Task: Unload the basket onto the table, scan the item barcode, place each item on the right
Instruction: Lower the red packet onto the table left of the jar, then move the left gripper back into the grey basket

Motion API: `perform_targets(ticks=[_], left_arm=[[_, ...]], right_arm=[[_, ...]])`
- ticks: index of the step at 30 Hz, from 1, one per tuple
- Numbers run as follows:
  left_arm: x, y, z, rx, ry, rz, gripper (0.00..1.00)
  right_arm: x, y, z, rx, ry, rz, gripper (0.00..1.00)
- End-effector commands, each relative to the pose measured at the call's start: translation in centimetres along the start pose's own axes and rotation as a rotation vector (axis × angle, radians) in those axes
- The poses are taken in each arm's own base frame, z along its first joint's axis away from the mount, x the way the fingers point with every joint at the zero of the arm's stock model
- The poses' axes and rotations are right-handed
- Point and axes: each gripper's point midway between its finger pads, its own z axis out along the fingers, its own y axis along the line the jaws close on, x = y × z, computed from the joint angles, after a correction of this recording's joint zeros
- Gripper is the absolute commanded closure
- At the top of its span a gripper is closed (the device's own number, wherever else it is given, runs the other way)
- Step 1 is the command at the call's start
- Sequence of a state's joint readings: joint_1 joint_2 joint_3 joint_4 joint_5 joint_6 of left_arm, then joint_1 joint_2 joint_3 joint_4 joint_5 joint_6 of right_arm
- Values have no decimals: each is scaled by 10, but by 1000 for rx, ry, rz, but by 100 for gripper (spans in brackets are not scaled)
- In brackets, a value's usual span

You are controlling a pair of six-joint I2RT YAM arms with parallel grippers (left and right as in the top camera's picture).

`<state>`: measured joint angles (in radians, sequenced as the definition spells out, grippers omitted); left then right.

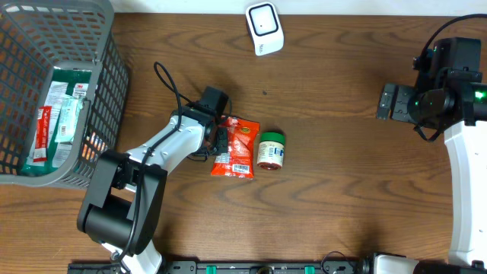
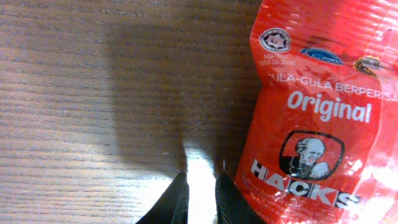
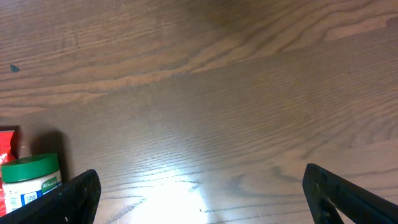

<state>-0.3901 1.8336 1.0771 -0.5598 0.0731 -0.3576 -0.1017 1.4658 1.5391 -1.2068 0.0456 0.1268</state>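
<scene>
Red candy bag flat on the table, mid-field – not lifted.

The red candy bag (image 1: 237,148) (image 2: 323,112) lies on the wooden table (image 1: 327,190) near its centre, printed "Original" and "HACKS". The left gripper (image 1: 218,141) (image 2: 200,200) is low at the bag's edge, its fingers pressed nearly together with only a sliver of table between them and nothing pinched. On the bag's other side, just beside it, stands a small green-lidded jar (image 1: 271,149) (image 3: 31,180). The white scanner (image 1: 264,28) is well apart at the far edge. A grey basket (image 1: 106,91) of packets sits at one end. The right gripper (image 1: 394,103) (image 3: 202,196) is at the other end – fingers spread wide, empty.
</scene>
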Motion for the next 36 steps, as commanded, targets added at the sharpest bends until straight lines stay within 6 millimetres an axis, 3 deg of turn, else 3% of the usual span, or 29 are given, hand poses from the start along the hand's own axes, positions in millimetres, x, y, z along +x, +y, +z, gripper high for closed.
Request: perform_targets(ticks=[1, 17, 22, 24, 26, 27, 30, 33, 34, 36], left_arm=[[6, -4, 5, 22, 25, 25, 83], [2, -22, -1, 97, 9, 39, 83], [-19, -26, -29, 117, -74, 59, 65], [-31, -20, -49, 97, -123, 46, 60], [-46, -15, -80, 90, -182, 27, 46], [-59, -10, -114, 94, -232, 19, 39], [-81, 0, -182, 108, -331, 10, 25], [-102, 22, -252, 99, -450, -15, 23], [-111, 38, -277, 65, -505, -50, 22], [-121, 64, -307, 4, -579, -109, 20]], right_arm=[[-4, -2, -3, 8, -14, 17, 1], [-4, -2, -3, 8, -14, 18, 1], [-4, -2, -3, 8, -14, 17, 1], [-4, -2, -3, 8, -14, 17, 1], [-4, -2, -3, 8, -14, 18, 1], [-4, -2, -3, 8, -14, 18, 1], [-4, -2, -3, 8, -14, 18, 1], [-4, -2, -3, 8, -14, 17, 1], [-3, -2, -3, 8, -14, 18, 1], [-4, -2, -3, 8, -14, 18, 1]])
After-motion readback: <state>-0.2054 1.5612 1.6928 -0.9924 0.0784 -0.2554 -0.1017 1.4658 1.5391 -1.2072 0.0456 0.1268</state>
